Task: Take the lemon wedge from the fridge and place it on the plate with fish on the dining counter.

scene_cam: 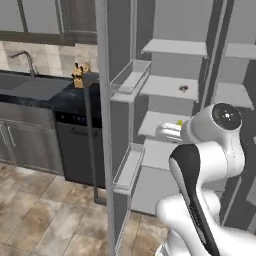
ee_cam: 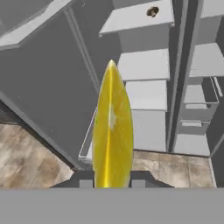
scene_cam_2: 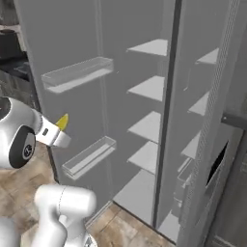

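Hand view shows the pincer (ee_cam: pixel 112 183) closed tight on the lemon wedge (ee_cam: pixel 113 131). The two dark finger tips (ee_cam: pixel 85 183) press on the bottom of the wedge from both sides. The yellow wedge stands up tall between them, with its thin edge facing the camera.

Behind the wedge is the fridge (ee_cam: pixel 148 87), with its doors open. White shelves sit one above the other inside. A small brown lump (ee_cam: pixel 152 12) lies on a high shelf, far from the wedge.

From the right base view, the wedge (scene_cam_2: pixel 62 121) pokes out past the end of the white arm, in the air in front of the open fridge door (scene_cam_2: pixel 72 72), not on any shelf.

From the left base view, a bit of yellow (scene_cam: pixel 179 122) peeks out near the arm's wrist, in front of the middle shelves. The brown lump (scene_cam: pixel 183 89) sits on the shelf above it. To the left is a dark dishwasher (scene_cam: pixel 75 145) under a wall counter with a sink (scene_cam: pixel 30 82).
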